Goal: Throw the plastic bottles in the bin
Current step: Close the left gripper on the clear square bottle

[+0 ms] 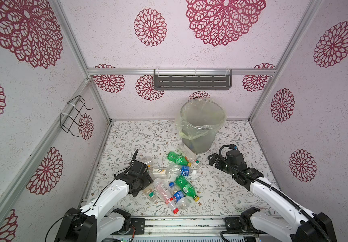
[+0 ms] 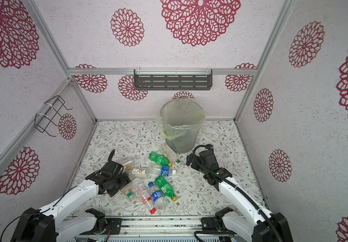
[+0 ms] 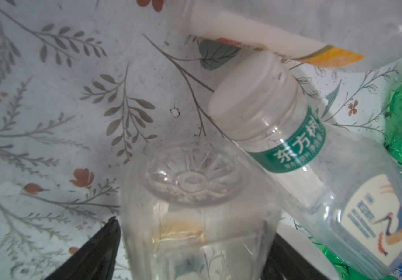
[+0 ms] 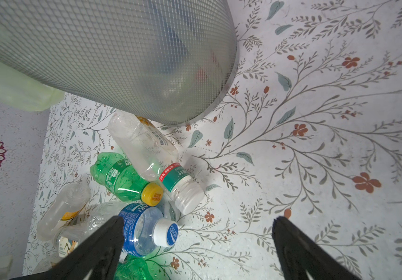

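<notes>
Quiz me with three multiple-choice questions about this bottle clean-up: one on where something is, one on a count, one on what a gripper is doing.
1. Where does the bin stand?
A. at the front edge
B. at the back, beyond the bottles
C. tipped over in a left corner

2. How many bottles on the table are green?
A. one
B. two
C. four

3. How is the right gripper?
A. shut on a bottle
B. clamped on the bin's rim
C. open, holding nothing

Answers:
1. B, since both top views show it upright behind the pile.
2. B, since the green bottles are one near the bin and one nearer the front.
3. C, since the right wrist view shows nothing held between its spread fingers.
</notes>
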